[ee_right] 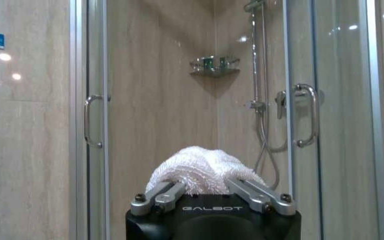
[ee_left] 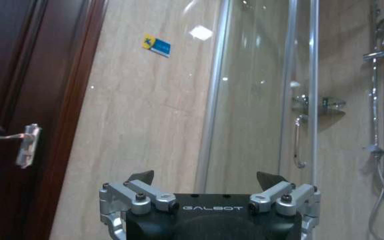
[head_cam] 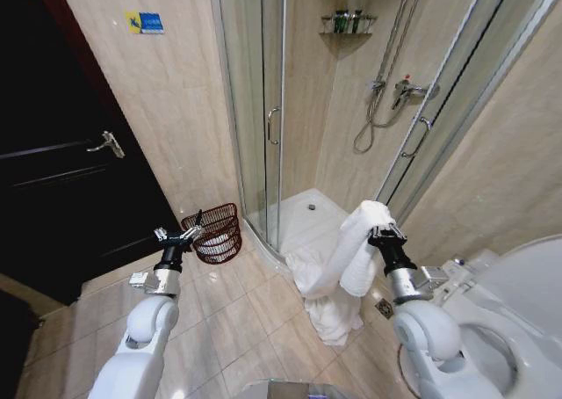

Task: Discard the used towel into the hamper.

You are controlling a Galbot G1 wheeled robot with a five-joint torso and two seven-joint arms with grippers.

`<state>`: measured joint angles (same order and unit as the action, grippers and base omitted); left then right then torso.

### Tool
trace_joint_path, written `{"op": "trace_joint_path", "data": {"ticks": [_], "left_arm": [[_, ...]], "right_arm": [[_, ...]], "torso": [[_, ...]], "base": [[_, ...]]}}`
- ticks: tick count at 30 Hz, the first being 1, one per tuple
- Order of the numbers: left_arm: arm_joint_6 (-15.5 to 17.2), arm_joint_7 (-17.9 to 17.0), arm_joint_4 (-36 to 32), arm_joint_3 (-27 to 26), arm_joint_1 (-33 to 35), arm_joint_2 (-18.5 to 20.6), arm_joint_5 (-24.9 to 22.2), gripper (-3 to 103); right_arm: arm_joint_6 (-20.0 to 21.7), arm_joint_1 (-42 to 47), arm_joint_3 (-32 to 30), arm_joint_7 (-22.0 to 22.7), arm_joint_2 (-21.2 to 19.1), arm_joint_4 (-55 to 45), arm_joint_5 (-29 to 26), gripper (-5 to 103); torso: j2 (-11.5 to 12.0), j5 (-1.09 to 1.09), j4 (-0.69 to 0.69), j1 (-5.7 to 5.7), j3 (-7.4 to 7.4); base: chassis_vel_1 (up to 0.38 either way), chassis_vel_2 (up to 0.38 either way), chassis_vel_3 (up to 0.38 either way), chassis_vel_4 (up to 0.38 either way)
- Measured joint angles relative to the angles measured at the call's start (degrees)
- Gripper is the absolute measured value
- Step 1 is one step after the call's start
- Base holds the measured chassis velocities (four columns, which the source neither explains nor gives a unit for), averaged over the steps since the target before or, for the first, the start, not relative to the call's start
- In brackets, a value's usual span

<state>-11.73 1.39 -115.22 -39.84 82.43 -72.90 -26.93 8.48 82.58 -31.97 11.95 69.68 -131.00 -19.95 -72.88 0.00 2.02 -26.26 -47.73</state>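
Right hand (head_cam: 386,234), centre right of the head view: closed on a white towel (head_cam: 351,258), which bunches above the fingers and hangs in a long fold to the floor. In the right wrist view the towel (ee_right: 199,172) sits clamped between the two fingers (ee_right: 157,196).

Left hand (head_cam: 178,235), centre left of the head view: fingers spread, holding nothing, raised just beside the hamper (head_cam: 216,232).

Floor (head_cam: 237,315): beige tile, glossy. Walls the same tile. Dark wooden door (head_cam: 61,170) at left; glass shower enclosure (head_cam: 263,100) at upper centre; white toilet (head_cam: 509,320) at lower right.

Hamper: reddish-brown wire basket on the floor between door and shower, tilted; something white inside.
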Motion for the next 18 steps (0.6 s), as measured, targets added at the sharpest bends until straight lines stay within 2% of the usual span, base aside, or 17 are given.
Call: {"op": "trace_joint_path", "data": {"ticks": [12,18], "left_arm": [[-0.91,-0.45,0.51,0.52,0.76,-0.18,1.35,100],[-1.25,-0.48,0.35,1.08,1.15,-0.46,1.96,100]], "right_arm": [[-0.28,-0.99,-1.57,0.69,0.44,2.89,2.67,9],[-1.38,-0.57,-1.73,0.07,0.51,3.86,5.06,9]], "torso": [[0.00,0.00,0.03,-0.01,0.00],[0.00,0.00,-0.01,0.00,0.00]], "base": [[0.031,0.050,0.041,0.030],[0.017,0.021,-0.020,-0.016]]}}
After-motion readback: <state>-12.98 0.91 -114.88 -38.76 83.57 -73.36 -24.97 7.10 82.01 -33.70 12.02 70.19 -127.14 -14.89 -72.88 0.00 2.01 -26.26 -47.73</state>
